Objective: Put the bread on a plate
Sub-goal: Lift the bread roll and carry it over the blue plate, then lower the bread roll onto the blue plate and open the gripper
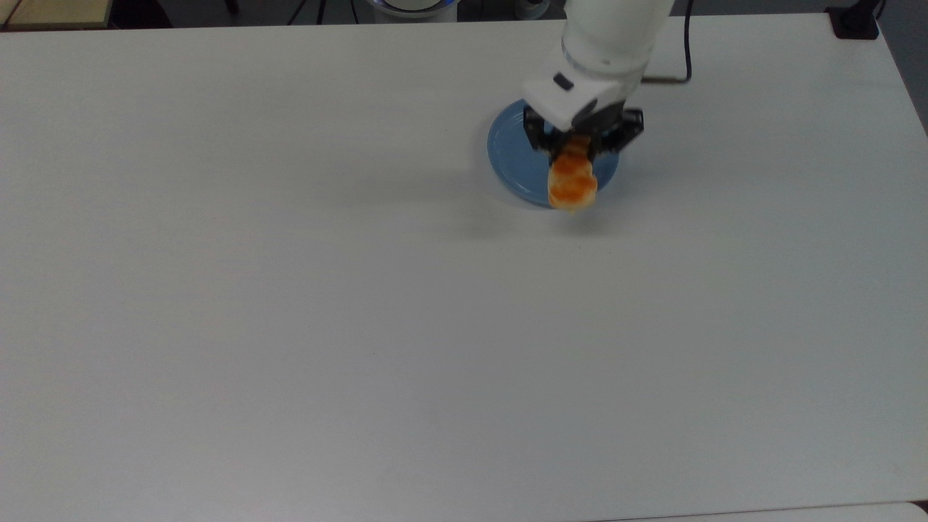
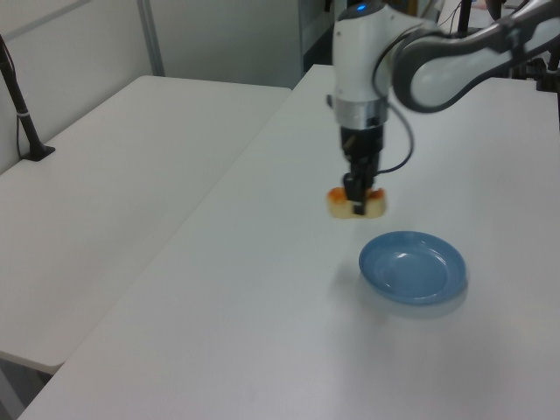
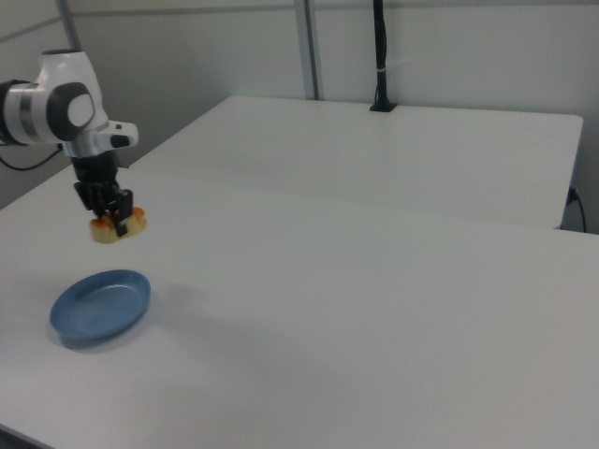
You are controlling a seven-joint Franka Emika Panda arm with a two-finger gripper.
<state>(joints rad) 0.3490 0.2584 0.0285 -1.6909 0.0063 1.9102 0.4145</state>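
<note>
The bread, an oblong roll with a glossy orange-brown top and pale sides, hangs in the air with my gripper shut on the middle of it. In the top view it overlaps the near rim of the blue plate. The left view shows the bread lifted well above the table, up and to the left view's left of the plate. In the right view my gripper holds the bread above the plate. Nothing lies on the plate.
The white table stretches wide around the plate. A second white table stands beside it across a narrow gap. A black post rises from the far table, and a black clamp sits at the top view's upper right corner.
</note>
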